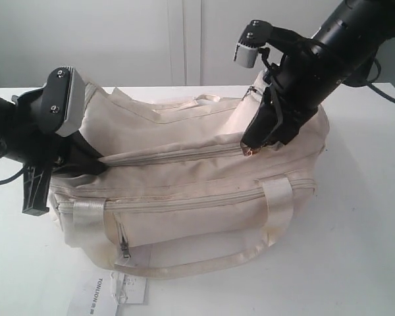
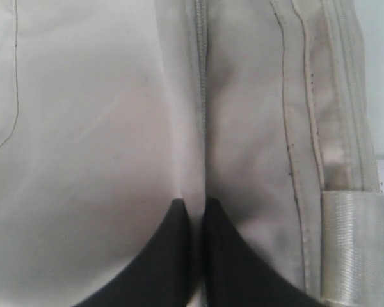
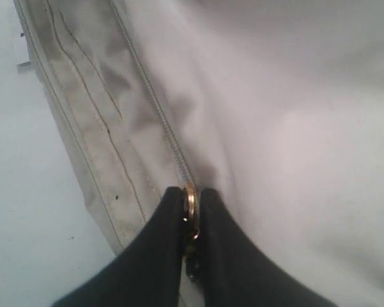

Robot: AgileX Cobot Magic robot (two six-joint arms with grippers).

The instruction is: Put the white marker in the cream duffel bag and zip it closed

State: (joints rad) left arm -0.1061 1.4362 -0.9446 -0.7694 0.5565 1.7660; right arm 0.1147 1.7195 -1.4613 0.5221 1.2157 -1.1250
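Two hangtags lie beside the duffel bag [image 1: 184,191].

One hangtag of duffel bag [image 1: 184,191] — cropped below

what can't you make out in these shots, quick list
- white marker: in no view; nothing shows the inside of the cream duffel bag, so whether it is in there cannot be told.
- zip: in the exterior view its end is covered by the right gripper, shut on the zipper pull.
- left gripper: in the exterior view its tips are sunk in a fabric fold.
- one hangtag: print too small, cut off by the bottom edge.
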